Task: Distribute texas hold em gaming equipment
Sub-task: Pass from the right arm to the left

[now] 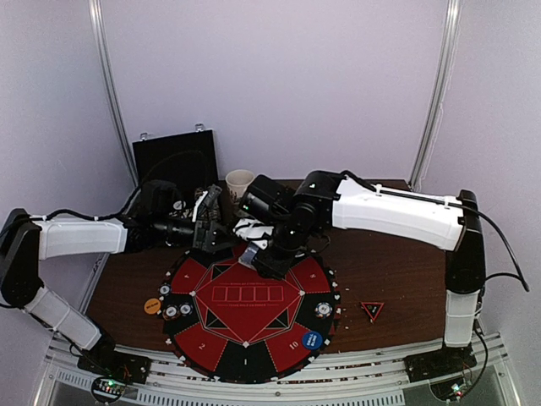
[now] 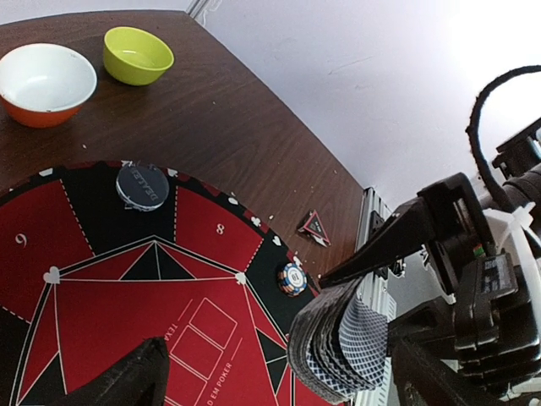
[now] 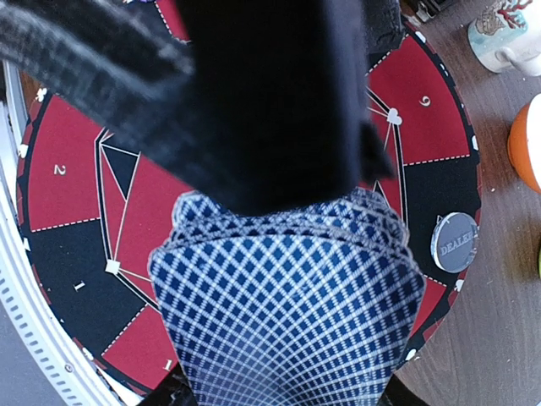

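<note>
My right gripper [image 1: 259, 256] is shut on a bowed deck of blue-checked playing cards [image 3: 287, 313], held above the far part of the round mat. The deck also shows in the left wrist view [image 2: 342, 347], pinched under the right arm's black finger. My left gripper [image 1: 211, 228] is open and empty just left of the deck, which sits close to its right finger [image 2: 427, 376]. Striped chips lie on the mat at left [image 1: 177, 310] and right [image 1: 324, 309]. An orange disc [image 1: 152, 305], a blue disc [image 1: 312, 340] and a red-black triangle marker [image 1: 372, 310] lie near the mat's edge.
The red-and-black mat [image 1: 245, 338] fills the table's front centre. A grey dealer disc [image 2: 142, 186] lies on its rim. A white-orange bowl [image 2: 46, 83] and a green bowl [image 2: 137, 55] stand beyond it. A mug [image 1: 239, 184] and a black case [image 1: 176, 161] stand at the back.
</note>
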You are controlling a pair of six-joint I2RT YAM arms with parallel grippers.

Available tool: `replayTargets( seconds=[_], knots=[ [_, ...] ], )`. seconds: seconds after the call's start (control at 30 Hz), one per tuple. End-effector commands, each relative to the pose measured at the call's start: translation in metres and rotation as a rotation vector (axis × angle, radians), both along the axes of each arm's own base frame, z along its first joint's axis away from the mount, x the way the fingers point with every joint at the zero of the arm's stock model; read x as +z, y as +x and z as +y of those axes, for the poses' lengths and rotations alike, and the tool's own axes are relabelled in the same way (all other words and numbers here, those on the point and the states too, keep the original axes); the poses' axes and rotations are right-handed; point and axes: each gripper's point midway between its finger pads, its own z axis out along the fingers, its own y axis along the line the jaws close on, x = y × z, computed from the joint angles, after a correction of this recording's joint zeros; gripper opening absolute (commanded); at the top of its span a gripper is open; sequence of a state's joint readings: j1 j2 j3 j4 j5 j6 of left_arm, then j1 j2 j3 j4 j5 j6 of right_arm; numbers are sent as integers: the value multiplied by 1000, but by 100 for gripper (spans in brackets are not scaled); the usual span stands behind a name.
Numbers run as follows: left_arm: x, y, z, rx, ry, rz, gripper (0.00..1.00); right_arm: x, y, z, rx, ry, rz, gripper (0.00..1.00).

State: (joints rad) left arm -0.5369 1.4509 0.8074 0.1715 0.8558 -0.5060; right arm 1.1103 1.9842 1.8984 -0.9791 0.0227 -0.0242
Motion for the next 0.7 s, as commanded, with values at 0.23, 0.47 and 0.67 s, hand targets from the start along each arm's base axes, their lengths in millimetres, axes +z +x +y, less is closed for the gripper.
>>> replayTargets(
  seconds=[0.23,0.47,0.67],
  knots=[
    [1,-15,-23,-103,7,-90,95,8,-4,15,44,-11,-46,50],
    [4,-24,-31,-156,-47,-64,75,9,-8,20,66,-20,-71,49],
    [11,-29,-35,-196,-66,-57,70,9,-10,23,96,-39,-93,49]
  ],
)
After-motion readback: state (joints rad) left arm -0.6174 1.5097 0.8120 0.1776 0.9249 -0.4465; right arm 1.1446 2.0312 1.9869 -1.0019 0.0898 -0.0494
